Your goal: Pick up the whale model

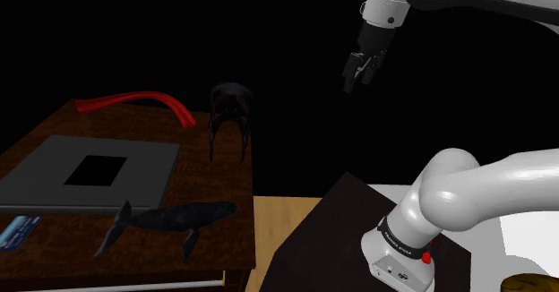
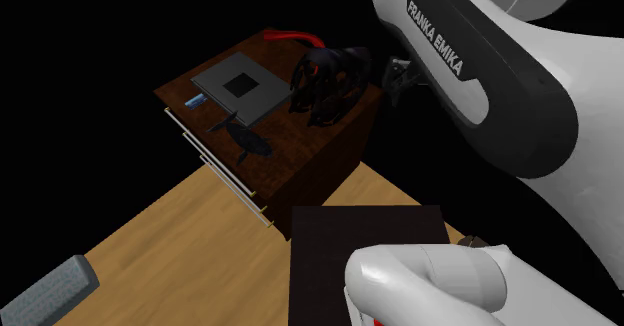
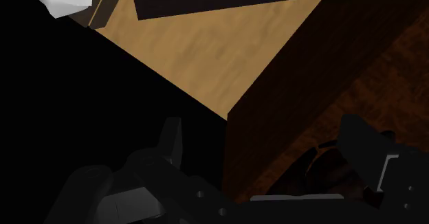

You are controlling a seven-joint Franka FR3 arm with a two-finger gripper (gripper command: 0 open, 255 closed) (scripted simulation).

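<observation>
In the shoulder view, the dark whale model lies at the near edge of the brown cabinet top, beside a grey slab. The gripper hangs well apart against the black area. The second exterior view shows the whale by the drawer-front edge. In the wrist view, the fingers stand spread, clasping nothing.

"franka emika" lettering on the white arm
</observation>
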